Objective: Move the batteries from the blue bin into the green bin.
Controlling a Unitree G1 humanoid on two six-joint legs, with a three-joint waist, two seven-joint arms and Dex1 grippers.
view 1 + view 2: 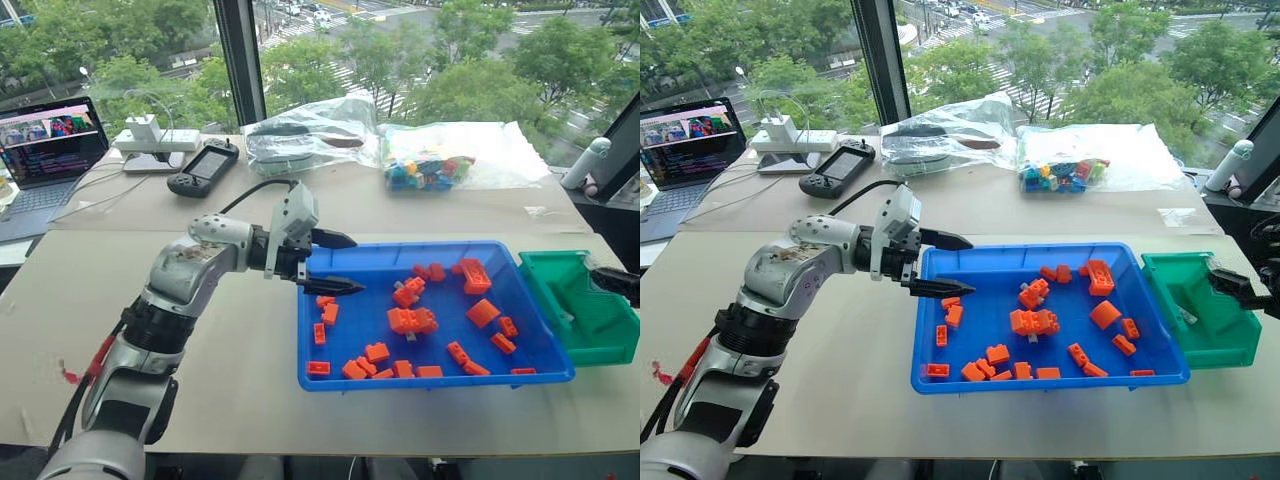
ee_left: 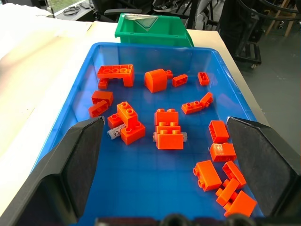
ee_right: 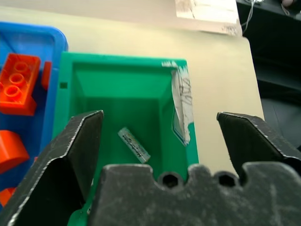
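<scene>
The blue bin [image 1: 430, 382] lies on the table with several orange bricks in it. Two silver batteries [image 2: 114, 133] [image 2: 154, 137] lie on its floor, each partly under an orange brick. My left gripper [image 1: 350, 264] hovers open over the bin's left end, pointing right, with nothing between its fingers. The green bin [image 1: 592, 335] stands against the blue bin's right side. One battery [image 3: 134, 145] rests on the green bin's floor. My right gripper [image 3: 160, 118] is open just above the green bin, holding nothing.
At the back of the table are a laptop [image 1: 45, 150], a power strip [image 1: 155, 140], a handheld game console [image 1: 203, 167], a clear bag [image 1: 300, 135] and a bag of coloured bricks [image 1: 430, 170]. A white bottle [image 1: 585, 162] stands at the far right. The table edge runs just right of the green bin.
</scene>
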